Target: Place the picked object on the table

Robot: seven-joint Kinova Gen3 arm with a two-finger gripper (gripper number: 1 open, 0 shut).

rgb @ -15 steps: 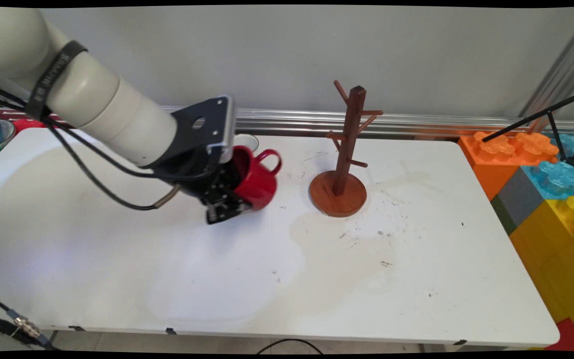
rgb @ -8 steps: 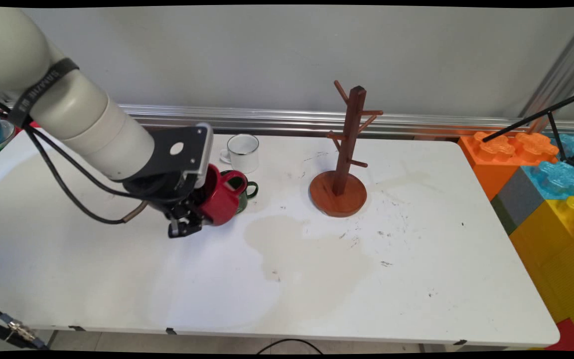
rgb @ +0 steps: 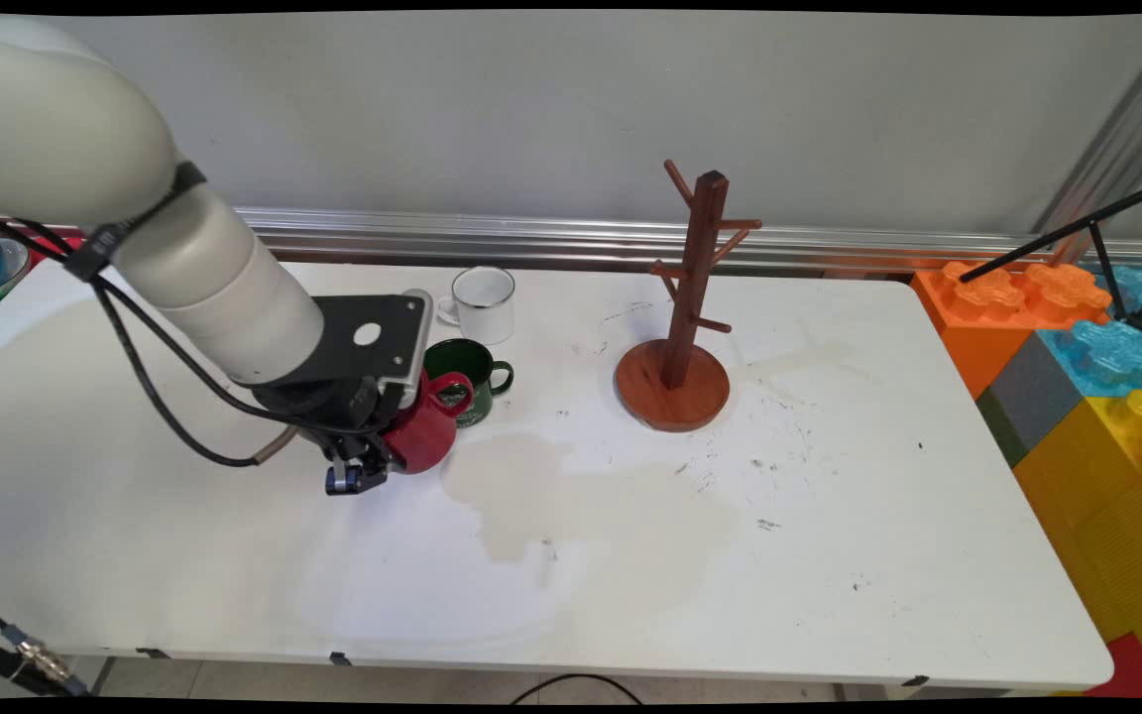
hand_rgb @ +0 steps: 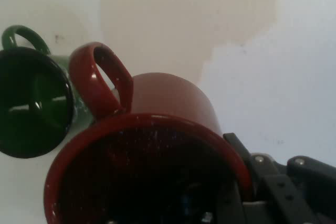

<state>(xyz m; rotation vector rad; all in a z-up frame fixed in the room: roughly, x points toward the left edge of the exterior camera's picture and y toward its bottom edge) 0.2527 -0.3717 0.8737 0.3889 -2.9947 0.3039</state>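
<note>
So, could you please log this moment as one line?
tool: shut on red mug, low over table | beside: green mug | behind: white mug | right: wooden mug tree

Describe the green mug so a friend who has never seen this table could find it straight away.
Start at the wooden mug tree near the middle of the white table and look to its left, where three mugs cluster. The green mug stands upright between the white mug behind it and the red mug held in the black gripper in front. It is the only dark green one.
</note>
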